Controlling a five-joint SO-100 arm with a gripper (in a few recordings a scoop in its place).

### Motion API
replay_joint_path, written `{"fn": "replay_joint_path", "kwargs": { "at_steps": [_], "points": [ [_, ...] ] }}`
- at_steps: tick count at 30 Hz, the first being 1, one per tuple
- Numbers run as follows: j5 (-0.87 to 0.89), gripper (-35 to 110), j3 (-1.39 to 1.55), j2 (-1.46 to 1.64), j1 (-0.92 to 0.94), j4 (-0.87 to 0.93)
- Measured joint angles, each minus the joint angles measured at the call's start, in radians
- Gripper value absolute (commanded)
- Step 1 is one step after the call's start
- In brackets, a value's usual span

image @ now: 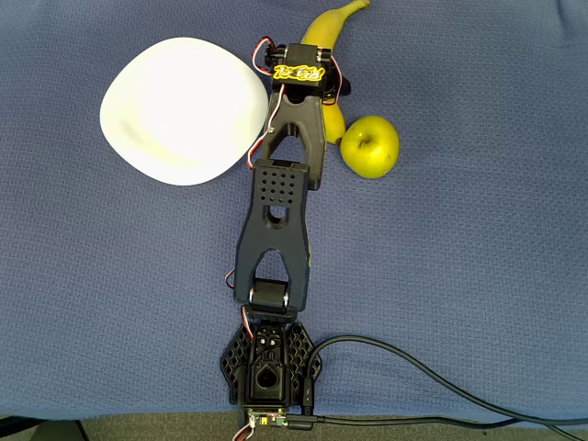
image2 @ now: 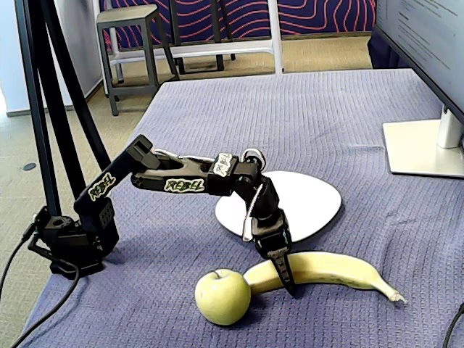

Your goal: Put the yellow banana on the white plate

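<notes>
Table (image2: 348, 123): covered with a blue-violet woven cloth. Arm (image2: 177, 181): black, base at the near left table edge in the fixed view, reaching out low over the cloth with the wrist bent downward. Gripper (image2: 285, 270): pointing down onto the yellow banana (image2: 333, 267), one dark finger lying across the fruit's near side toward its thick end; whether the fingers are closed on the fruit or merely straddle it cannot be told from either view. Yellow banana: lying flat on the cloth, long and curved, its tapered end pointing right in the fixed view; in the overhead view its middle is hidden under the wrist, with one end showing at the top edge (image: 333, 20). White plate (image2: 319, 199): glossy, rounded outline, resting on the cloth just behind the banana in the fixed view and left of the arm in the overhead view (image: 179, 110); nothing on it. Yellow-green apple (image2: 222, 296): round, upright, just beside the banana's thick end, close to the gripper. Monitor stand (image2: 424, 145): grey base at the right side of the table.
</notes>
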Motion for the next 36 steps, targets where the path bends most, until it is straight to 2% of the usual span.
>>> {"fn": "replay_joint_path", "kwargs": {
  "at_steps": [5, 8, 16, 36],
  "points": [
    [-0.012, 3, -0.006, -0.002, 0.000, 0.000],
    [-0.023, 0, -0.012, -0.002, 0.002, 0.000],
    [-0.032, 0, -0.012, 0.008, -0.005, 0.003],
    [-0.025, 0, -0.121, 0.107, -0.077, 0.202]
  ]
}}
